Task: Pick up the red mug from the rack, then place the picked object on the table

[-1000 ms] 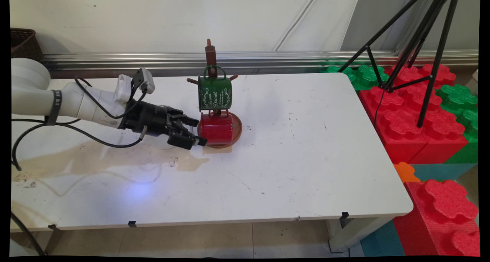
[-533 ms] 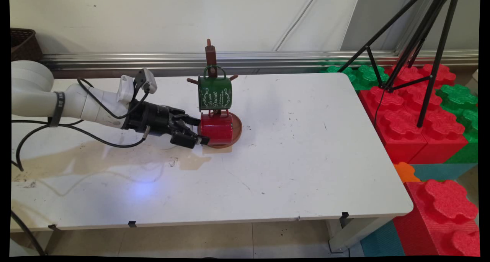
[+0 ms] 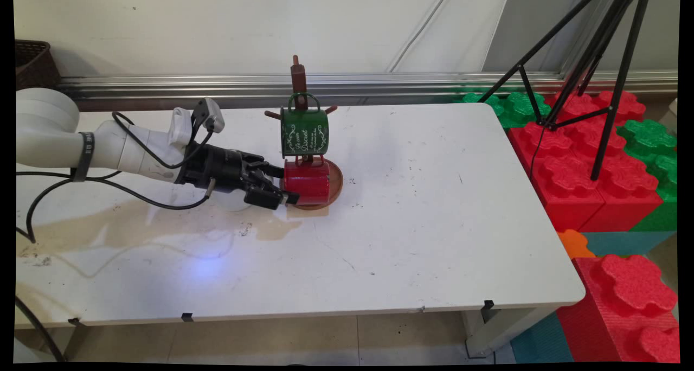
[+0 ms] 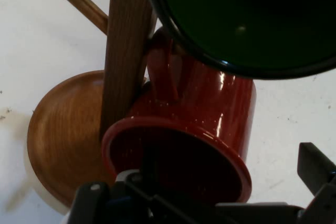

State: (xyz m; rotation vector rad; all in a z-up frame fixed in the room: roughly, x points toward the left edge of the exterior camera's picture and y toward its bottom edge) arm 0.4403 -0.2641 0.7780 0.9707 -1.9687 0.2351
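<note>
- Main view: the gripper (image 3: 286,185) is tilted at the red mug's (image 3: 307,181) mouth; the red mug hangs low on the wooden mug tree (image 3: 299,78), under the green mug (image 3: 304,131), whose white script is unreadable.
- Hand view: fingers spread, one inside the red mug (image 4: 199,124), one (image 4: 315,167) outside; the rim sits between them, and whether they touch it cannot be told.

Black tripod (image 3: 591,62); red and green foam blocks (image 3: 591,170)

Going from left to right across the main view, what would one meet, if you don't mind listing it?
Wicker basket → gripper → red mug → black tripod. The green mug and the wooden stand overlap the red mug in the order, so I leave them out.
</note>
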